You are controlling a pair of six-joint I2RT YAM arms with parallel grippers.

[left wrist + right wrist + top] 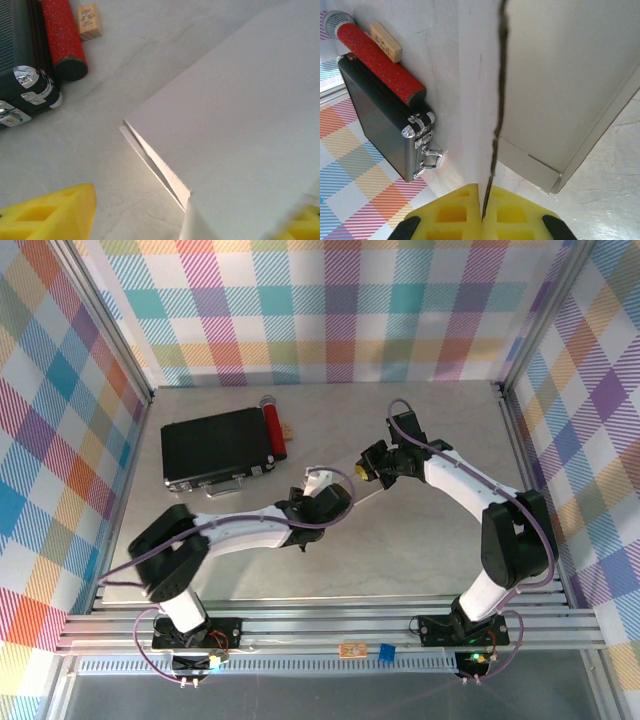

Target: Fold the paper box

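case (218, 448): black and rectangular, flat on the table (420, 560) at the upper left of the top view, with silver latches on its near edge.
cylinder (273, 430): red and glittery, lying along the right edge of the case and touching it.
block (287, 430): small and wooden, just right of the cylinder's middle.
left gripper (195, 215): mine, near frame centre in the top view. My jaws are spread wide. 1 yellow pad (50, 215) at the lower left of my wrist view is clear of the cardboard; the other is blurred at the lower right, partly behind it.
paper box (240, 115): white, held up by my right gripper, between my 2 grippers, right of the case and apart from it. 1 corner, its 2 layers slightly parted, points toward the case.
right gripper (482, 217): mine, right of centre in the top view. My yellow pads are pressed together, clenched on a thin upright sheet of the paper box seen edge-on.
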